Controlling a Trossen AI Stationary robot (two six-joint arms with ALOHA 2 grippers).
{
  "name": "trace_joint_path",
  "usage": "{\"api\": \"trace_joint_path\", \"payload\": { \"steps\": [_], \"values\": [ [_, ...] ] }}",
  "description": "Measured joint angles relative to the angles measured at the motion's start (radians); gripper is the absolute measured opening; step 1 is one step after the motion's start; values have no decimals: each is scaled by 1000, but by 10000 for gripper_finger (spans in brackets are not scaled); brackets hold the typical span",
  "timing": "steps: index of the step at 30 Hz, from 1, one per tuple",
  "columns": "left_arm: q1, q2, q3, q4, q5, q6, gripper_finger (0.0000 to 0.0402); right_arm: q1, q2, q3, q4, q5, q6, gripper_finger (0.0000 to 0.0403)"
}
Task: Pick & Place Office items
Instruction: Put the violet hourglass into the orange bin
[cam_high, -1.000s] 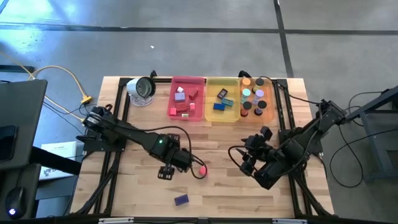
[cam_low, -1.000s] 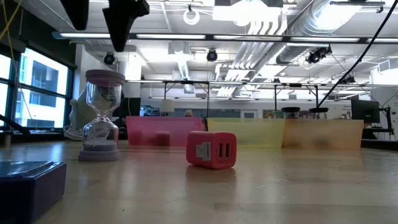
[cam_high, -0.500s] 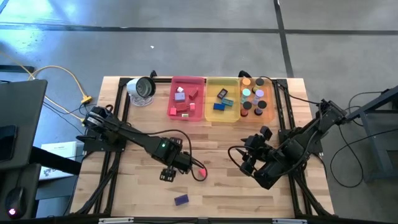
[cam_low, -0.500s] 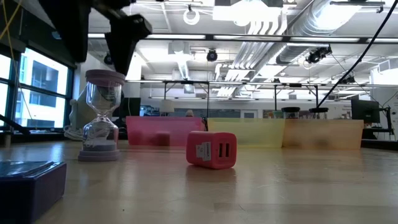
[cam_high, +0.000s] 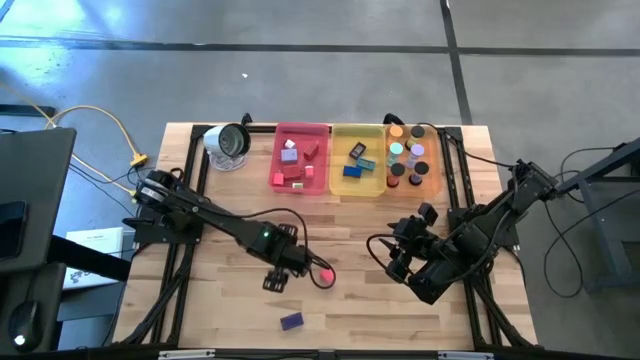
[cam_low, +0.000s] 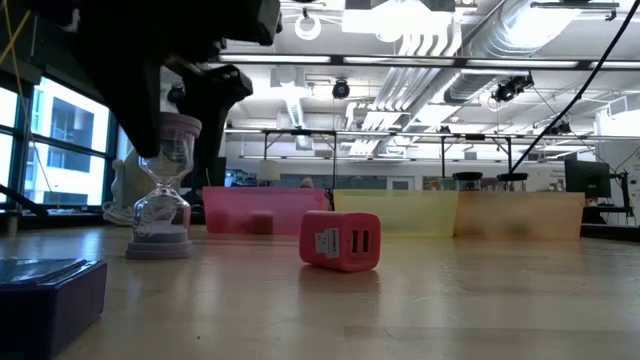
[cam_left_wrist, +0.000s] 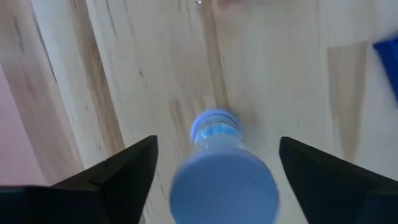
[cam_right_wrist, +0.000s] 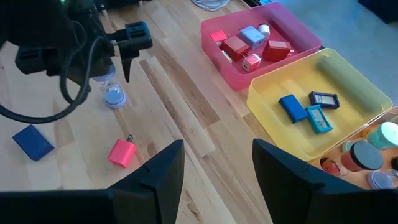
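The left gripper (cam_high: 276, 281) has moved down over a clear hourglass with lavender caps (cam_right_wrist: 112, 92), fingers spread on both sides, not touching it. The red plug-shaped block (cam_high: 323, 273) lies at its 3 o'clock. The right gripper (cam_high: 397, 262) waits half open.

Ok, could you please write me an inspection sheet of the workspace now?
Surface: wooden table.
Job's things: small pieces in pink tray, yellow tray, orange tray; pink block, blue block and upright hourglass loose.
Clutter: round silver object, far left corner.
Claws: left claw open, astride hourglass; right claw open, waiting on the right.
Cables: yellow cable on floor.
Surroundings: open hall; no person seen.
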Motion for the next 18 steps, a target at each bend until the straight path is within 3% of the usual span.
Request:
{"api": "trace_joint_path", "payload": {
  "steps": [10, 18],
  "values": [
    [0, 0, -57, 59, -5, -12, 176, 0, 0, 0, 0, 0, 1, 178],
    [6, -4, -57, 57, -7, -17, 176, 0, 0, 0, 1, 0, 0, 178]
  ]
}}
